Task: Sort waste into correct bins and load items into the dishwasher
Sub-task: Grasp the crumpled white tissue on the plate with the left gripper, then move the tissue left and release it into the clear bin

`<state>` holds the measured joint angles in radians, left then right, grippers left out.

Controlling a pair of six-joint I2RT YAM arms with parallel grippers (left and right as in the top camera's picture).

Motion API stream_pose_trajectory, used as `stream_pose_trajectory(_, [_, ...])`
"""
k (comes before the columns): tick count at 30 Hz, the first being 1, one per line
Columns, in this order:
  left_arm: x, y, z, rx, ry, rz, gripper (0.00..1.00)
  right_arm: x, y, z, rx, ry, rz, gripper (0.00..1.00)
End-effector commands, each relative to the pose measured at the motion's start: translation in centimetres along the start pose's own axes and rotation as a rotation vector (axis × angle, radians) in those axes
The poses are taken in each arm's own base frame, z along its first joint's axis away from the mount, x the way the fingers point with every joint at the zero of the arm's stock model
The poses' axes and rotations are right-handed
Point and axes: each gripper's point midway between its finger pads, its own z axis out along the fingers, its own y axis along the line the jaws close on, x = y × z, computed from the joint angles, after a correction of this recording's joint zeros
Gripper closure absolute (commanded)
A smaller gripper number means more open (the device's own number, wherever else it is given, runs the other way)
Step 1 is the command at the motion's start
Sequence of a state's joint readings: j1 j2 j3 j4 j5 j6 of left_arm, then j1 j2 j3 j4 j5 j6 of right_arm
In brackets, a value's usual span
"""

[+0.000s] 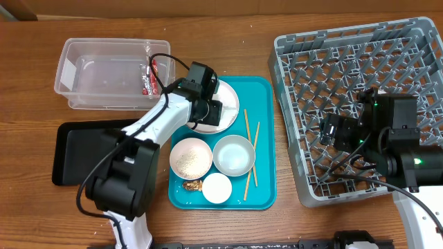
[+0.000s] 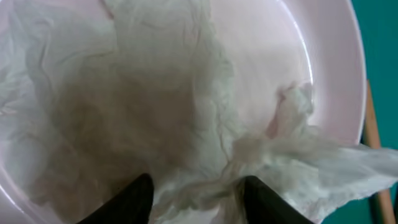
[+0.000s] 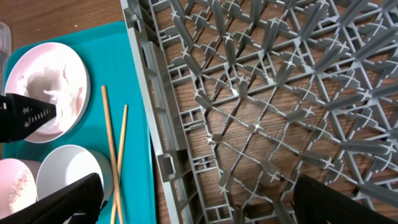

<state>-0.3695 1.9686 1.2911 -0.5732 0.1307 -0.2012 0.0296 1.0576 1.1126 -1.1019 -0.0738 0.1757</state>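
My left gripper [image 1: 211,111] hangs low over the round white plate [image 1: 230,102] on the teal tray. Crumpled white tissue [image 2: 186,106] covers the plate [image 2: 329,68], and a fold of it lies between my left gripper's [image 2: 198,199] dark tips, which stand partly apart. Whether they pinch it I cannot tell. My right gripper [image 3: 205,205] is open and empty above the left part of the grey rack [image 3: 261,93]. The red wrapper [image 1: 149,76] lies in the clear tub [image 1: 104,72].
The teal tray [image 1: 266,90] also holds a bowl with rice [image 1: 191,158], a pale grey bowl [image 1: 233,154], a white cup [image 1: 217,187], a brown lump [image 1: 192,185] and chopsticks [image 1: 249,149]. The black tray [image 1: 83,152] sits at the left.
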Motion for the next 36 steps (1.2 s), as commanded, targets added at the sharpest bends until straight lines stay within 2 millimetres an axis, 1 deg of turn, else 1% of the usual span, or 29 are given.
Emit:
stream_pose_trajectory(1, [0.6, 0.1, 0.8, -0.011, 0.028, 0.023, 0.65, -0.8, 0.2, -0.8, -0.002, -0.031, -0.004, 0.00])
stream_pose_trajectory(3, [0.7, 0.2, 0.8, -0.012, 0.033, 0.022, 0.84, -0.7, 0.2, -0.8, -0.002, -0.029, -0.004, 0.00])
stream_pose_trajectory(4, [0.7, 0.2, 0.8, -0.012, 0.034, 0.022, 0.96, -0.7, 0.2, -0.8, -0.002, -0.030, -0.004, 0.00])
stream_pose_trajectory(7, [0.4, 0.2, 0.4, -0.014, 0.036, 0.018, 0.96, -0.7, 0.2, -0.8, -0.002, -0.029, -0.004, 0.00])
stream_pose_trajectory(10, [-1.0, 0.2, -1.3, -0.013, 0.013, 0.011, 0.96, -0.7, 0.2, -0.8, -0.002, -0.029, -0.004, 0.00])
stream_pose_trajectory(12, [-2.4, 0.2, -3.1, -0.015, -0.018, 0.004, 0.96, -0.7, 0.2, -0.8, -0.002, -0.030, -0.004, 0.00])
stream_pose_trajectory(16, [-5.8, 1.2, -8.3, -0.041, -0.117, -0.021, 0.96, -0.7, 0.2, -0.8, -0.002, -0.027, -0.004, 0.00])
stream_pose_trajectory(18, [-7.4, 2.1, -11.0, -0.071, -0.177, -0.037, 0.96, -0.6, 0.2, -0.8, -0.001, -0.026, -0.004, 0.00])
stream_pose_trajectory(21, [-9.1, 4.0, -14.7, -0.125, -0.265, -0.069, 0.96, -0.6, 0.2, -0.8, -0.001, -0.026, -0.004, 0.00])
stream_pose_trajectory(22, [-9.8, 5.4, -16.9, -0.161, -0.321, -0.095, 0.96, -0.7, 0.2, -0.8, -0.001, -0.027, -0.004, 0.00])
stream_pose_trajectory(24, [-10.4, 7.0, -18.9, -0.198, -0.376, -0.124, 0.96, -0.7, 0.2, -0.8, -0.001, -0.027, -0.004, 0.00])
stream_pose_trajectory(26, [-11.0, 8.6, -20.4, -0.228, -0.423, -0.152, 0.96, -0.7, 0.2, -0.8, -0.001, -0.027, -0.004, 0.00])
stream_pose_trajectory(29, [-11.5, 10.9, -21.9, -0.262, -0.473, -0.196, 0.96, -0.7, 0.2, -0.8, -0.001, -0.027, -0.004, 0.00])
stream_pose_trajectory(31, [-11.5, 12.8, -22.4, -0.281, -0.485, -0.231, 0.96, -0.6, 0.2, -0.8, -0.001, -0.026, -0.004, 0.00])
stream_pose_trajectory(36, [-11.2, 16.1, -22.2, -0.314, -0.477, -0.291, 0.96, -0.6, 0.2, -0.8, -0.001, -0.026, -0.004, 0.00])
